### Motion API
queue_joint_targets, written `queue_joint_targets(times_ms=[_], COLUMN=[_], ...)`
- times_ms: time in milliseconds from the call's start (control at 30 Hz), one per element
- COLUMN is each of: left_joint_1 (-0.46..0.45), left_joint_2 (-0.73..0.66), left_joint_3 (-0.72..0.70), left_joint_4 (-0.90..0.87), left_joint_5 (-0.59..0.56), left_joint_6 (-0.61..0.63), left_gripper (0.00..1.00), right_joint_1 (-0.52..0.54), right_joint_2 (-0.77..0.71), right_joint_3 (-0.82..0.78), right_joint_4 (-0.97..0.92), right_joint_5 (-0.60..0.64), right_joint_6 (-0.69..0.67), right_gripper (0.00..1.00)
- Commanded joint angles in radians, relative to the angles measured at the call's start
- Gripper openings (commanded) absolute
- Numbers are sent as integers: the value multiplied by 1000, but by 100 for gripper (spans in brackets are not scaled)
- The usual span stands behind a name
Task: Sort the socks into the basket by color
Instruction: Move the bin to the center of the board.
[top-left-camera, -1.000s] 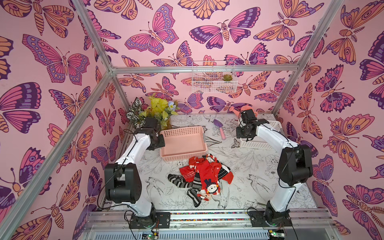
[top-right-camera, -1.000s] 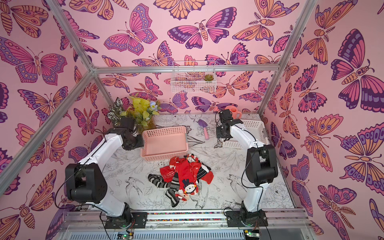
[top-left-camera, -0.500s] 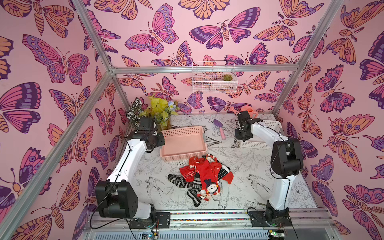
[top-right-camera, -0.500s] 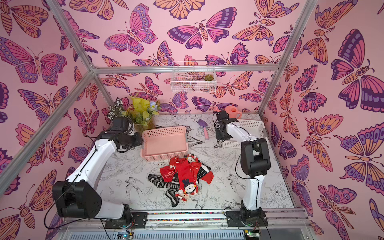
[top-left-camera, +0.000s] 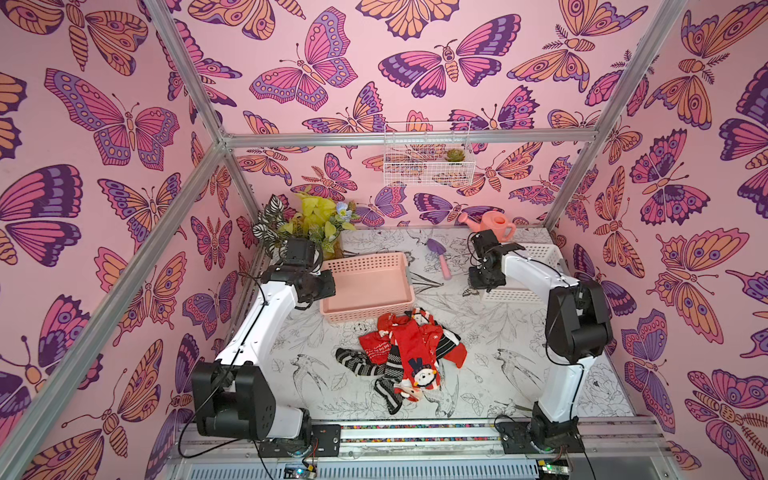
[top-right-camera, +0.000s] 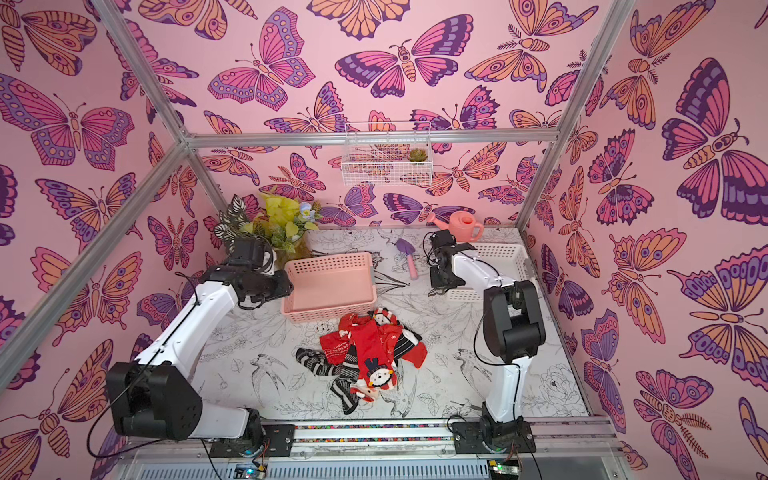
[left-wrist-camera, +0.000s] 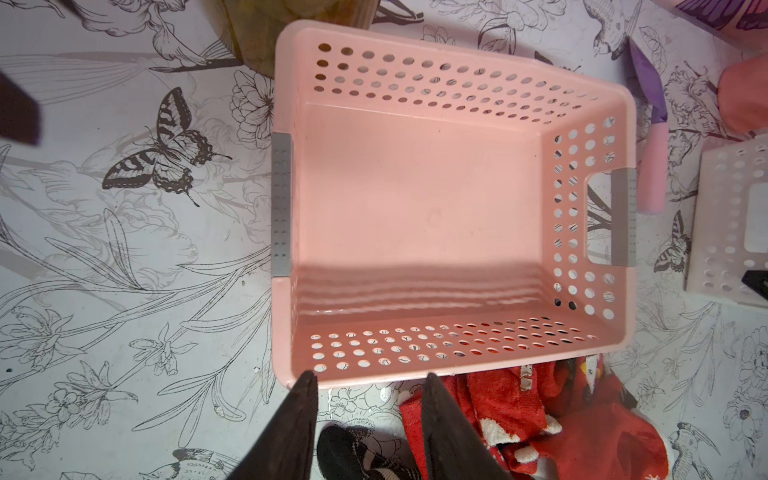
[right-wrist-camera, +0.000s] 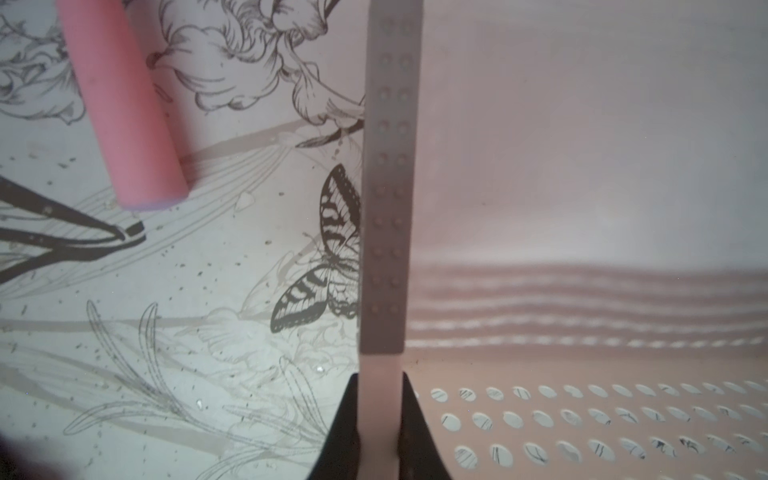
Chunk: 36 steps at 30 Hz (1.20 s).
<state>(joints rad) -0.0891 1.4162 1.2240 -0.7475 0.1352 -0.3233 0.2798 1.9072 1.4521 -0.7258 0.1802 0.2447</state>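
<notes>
The socks (top-left-camera: 409, 357) lie in one heap at the middle of the counter (top-left-camera: 511, 332), red ones tangled over black-and-white striped ones, all on the counter. Just behind the heap sits the pink basket (top-left-camera: 365, 262), its front wall right beside the nearest red sock. The left gripper (left-wrist-camera: 370, 415) hangs over that basket's left end, its fingers (left-wrist-camera: 299, 419) partly apart with nothing between them. Farther right, the right gripper (right-wrist-camera: 380, 384) pinches the rim of the white basket (top-left-camera: 536, 251), fingers pressed to both faces just beside its grey strip. Between the baskets lies a trowel (top-left-camera: 441, 255). A can (top-left-camera: 494, 224) and plants (top-left-camera: 316, 216) stand by the back wall.
</notes>
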Motion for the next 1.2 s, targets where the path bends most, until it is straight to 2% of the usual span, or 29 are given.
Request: queue_joint_targets(times_ms=[0,233,367,600,800,867,1167], left_joint_1=[-9,-23,-26,-31,-43,-46,-61], left_joint_2=[-50,-92,-97,-104,-102,-103,-133], left_joint_3=[-11,-8,-12,-50,-26,-10,-66], left_joint_4=[15,16,15,40,49,48,106], left_joint_5=[7,20,20,29,39,48,38], left_joint_6=[1,8,13,10,-1,-3,-14], left_gripper=[44,44,44,45,47,48,50], right_joint_1=[55,159,183,214,251,267,503], right_joint_2=[-71,-152,-146,-199,-296,-323,-434], right_joint_3=[-49,-129,-141,-142,-101,-95,-164], right_joint_4=[-50,-23,-10,-3,-107,-143,-121], right_joint_5=[27,33,30,24,7,4,-117], right_joint_6=[68,108,97,67,47,50,108], right_gripper=[2,3,6,20,29,29,28])
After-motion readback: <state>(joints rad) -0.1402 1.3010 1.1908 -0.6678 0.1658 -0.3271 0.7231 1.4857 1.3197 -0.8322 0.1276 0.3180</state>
